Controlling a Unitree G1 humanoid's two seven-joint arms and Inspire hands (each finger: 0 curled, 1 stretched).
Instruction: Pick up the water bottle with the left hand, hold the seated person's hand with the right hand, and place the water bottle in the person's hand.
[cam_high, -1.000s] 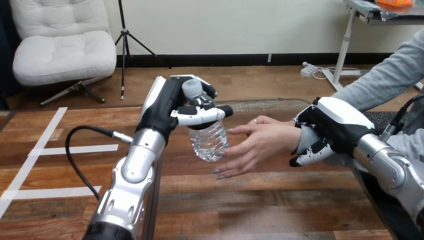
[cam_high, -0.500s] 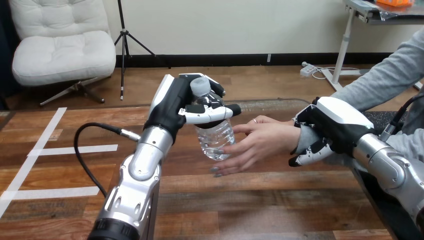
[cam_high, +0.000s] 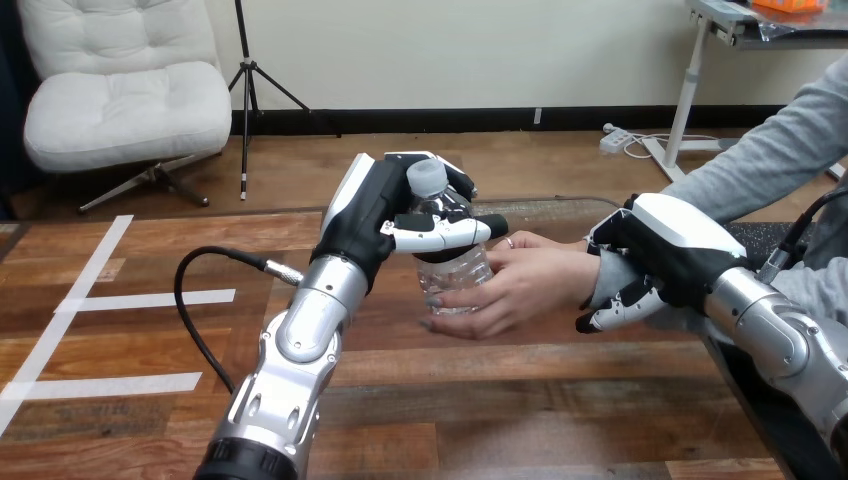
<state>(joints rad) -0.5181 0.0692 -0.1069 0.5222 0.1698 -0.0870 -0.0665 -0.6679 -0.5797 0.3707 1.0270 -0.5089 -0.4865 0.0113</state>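
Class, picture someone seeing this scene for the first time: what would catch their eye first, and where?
At the middle, the left hand holds a clear bottle, and the person's hand is wrapped round its lower part. At the right, the right hand is curled round the person's wrist.

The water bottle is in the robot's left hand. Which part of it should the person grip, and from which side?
The lower body, from the view's right. The water bottle stands upright, and the left hand is curled round its top under the cap, so the round lower half is free. The person's hand wraps there.
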